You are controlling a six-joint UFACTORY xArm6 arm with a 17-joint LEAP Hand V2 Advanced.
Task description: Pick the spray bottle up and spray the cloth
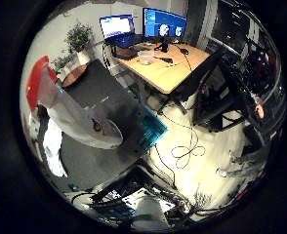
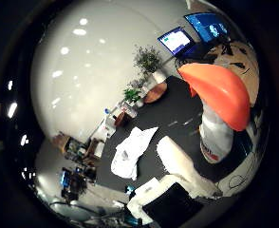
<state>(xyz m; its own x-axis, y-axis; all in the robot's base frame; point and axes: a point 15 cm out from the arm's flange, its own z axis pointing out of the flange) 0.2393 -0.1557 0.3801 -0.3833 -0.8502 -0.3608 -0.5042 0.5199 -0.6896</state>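
Fingers point(image 2: 182, 164) curl beside the spray bottle point(image 2: 218, 137), apparently holding it aloft, close to the palm, above the dark desk point(image 2: 168, 114); the white cloth point(image 2: 130, 152) lies below them. Its smooth plastic body looks light but slippery, so gripping the narrow neck beneath the orange-red head seems best.

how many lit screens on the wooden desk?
2: a laptop at the far end of the wooden desk, and a monitor beside it. The spray bottle covers part of the desk in the thumb-side view, so more may be hidden.
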